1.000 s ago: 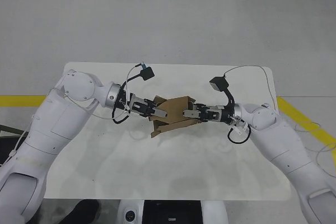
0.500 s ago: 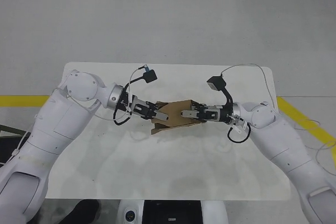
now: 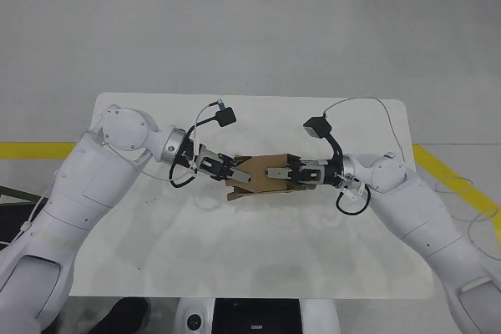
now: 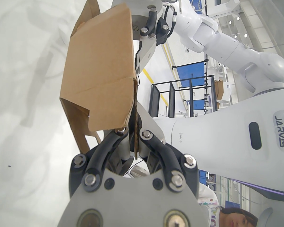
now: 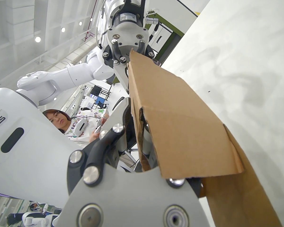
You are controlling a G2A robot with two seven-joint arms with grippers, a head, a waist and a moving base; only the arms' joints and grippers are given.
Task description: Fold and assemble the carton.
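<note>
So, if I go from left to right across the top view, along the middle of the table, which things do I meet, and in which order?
Left claw → brown cardboard carton → right claw. The left claw is shut on its own end of the carton; the right one is still closing on the other.

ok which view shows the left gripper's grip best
The left wrist view: the left gripper clamps an edge of the carton up close. The top view shows it small; the right wrist view, far off.
</note>
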